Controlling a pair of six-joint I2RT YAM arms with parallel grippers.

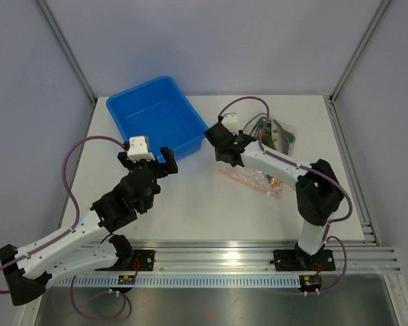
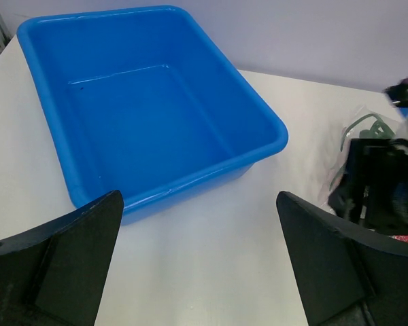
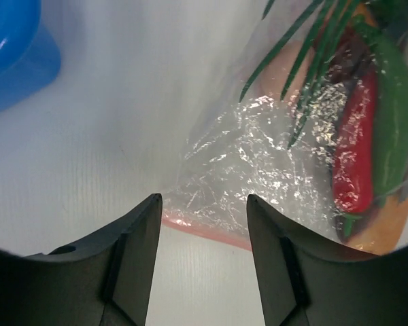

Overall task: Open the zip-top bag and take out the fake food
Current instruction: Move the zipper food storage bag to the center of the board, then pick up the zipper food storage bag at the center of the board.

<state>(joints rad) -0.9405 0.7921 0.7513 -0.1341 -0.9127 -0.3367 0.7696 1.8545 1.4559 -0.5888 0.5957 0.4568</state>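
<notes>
The zip-top bag [image 3: 258, 163], clear and crinkly, lies flat on the white table with its pinkish-red zip strip [image 3: 211, 229] toward my right gripper. The fake food [image 3: 357, 156] sits at the bag's far end: a red chili, a green pepper and orange pieces. My right gripper [image 3: 204, 200] is moving and still opening, well above the table near the zip edge, nothing between its jaws. From above, the bag [image 1: 255, 178] and food [image 1: 277, 132] flank the right arm, whose gripper [image 1: 217, 149] is near the tub's corner. My left gripper [image 2: 197, 197] is wide open and empty over bare table.
A blue plastic tub [image 1: 156, 115] stands at the back left, empty inside [image 2: 149, 109], right in front of the left gripper [image 1: 147, 161]. The right arm's wrist [image 2: 381, 183] shows at the right of the left wrist view.
</notes>
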